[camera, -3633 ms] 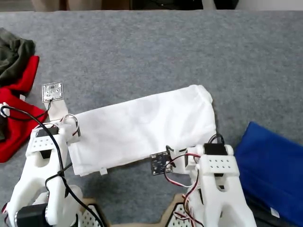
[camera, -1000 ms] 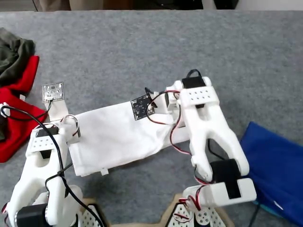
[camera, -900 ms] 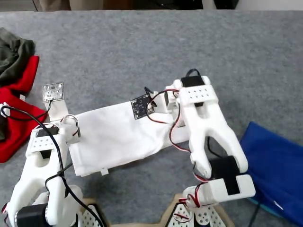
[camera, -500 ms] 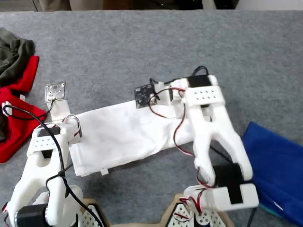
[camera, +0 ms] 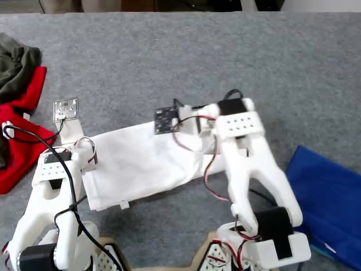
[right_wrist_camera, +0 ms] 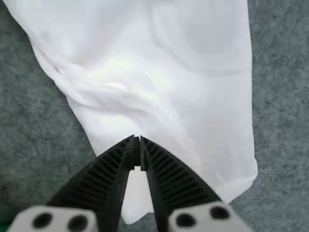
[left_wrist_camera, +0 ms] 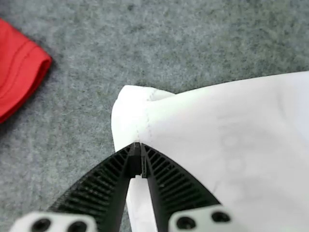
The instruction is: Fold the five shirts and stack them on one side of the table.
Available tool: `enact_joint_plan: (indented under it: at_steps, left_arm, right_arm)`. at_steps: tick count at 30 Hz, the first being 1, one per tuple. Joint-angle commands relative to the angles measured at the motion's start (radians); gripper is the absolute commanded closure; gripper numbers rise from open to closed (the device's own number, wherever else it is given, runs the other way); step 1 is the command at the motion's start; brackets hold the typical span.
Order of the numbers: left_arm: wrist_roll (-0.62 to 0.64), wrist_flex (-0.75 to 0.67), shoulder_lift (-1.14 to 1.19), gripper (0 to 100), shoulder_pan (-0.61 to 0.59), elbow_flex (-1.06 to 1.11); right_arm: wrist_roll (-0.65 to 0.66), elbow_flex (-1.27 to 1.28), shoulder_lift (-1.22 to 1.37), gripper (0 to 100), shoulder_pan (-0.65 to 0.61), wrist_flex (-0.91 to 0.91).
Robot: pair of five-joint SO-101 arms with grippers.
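Note:
A white shirt (camera: 141, 164), folded into a long strip, lies across the middle of the grey table. My left gripper (camera: 83, 151) is at the strip's left end, shut on the edge just below the corner; the left wrist view has its fingertips (left_wrist_camera: 140, 159) pinching the white shirt (left_wrist_camera: 217, 125). My right gripper (camera: 197, 131) is over the strip's right part, shut and empty above the cloth. In the right wrist view the closed tips (right_wrist_camera: 136, 143) are empty above the white shirt (right_wrist_camera: 159, 72), which lies below them.
A red shirt (camera: 22, 135) and a dark olive shirt (camera: 17, 62) lie piled at the table's left edge; the red shirt (left_wrist_camera: 19, 72) is close to the left gripper. A blue shirt (camera: 327, 197) lies at the right front. Bare grey table (camera: 197, 56) stretches behind.
The right arm reached forward from the near edge over the strip's right part, and its gripper shut. The left arm stayed put.

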Motion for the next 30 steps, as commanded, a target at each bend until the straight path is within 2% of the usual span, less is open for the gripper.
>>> enact_joint_plan:
  at_steps: [1,7,16,28,30]
  left_arm:
    - [-0.008,0.002,-0.001,98,0.012,-0.049]
    - [-0.008,0.0,-0.001,98,0.012,-0.049]
    - [-0.008,0.002,-0.001,98,0.014,-0.049]
    - [-0.008,0.0,-0.001,98,0.014,-0.049]
    - [-0.008,0.0,-0.001,98,0.014,-0.049]
  right_arm:
    - [-0.069,0.008,0.012,99.2,-0.07,0.003]
    - [-0.117,0.031,0.044,99.2,-0.147,-0.023]
    - [-0.181,-0.002,0.214,99.2,-0.143,-0.138]
    - [-0.221,-0.26,-0.084,99.2,-0.14,0.15]
    - [-0.221,-0.288,-0.13,99.1,-0.105,0.206]
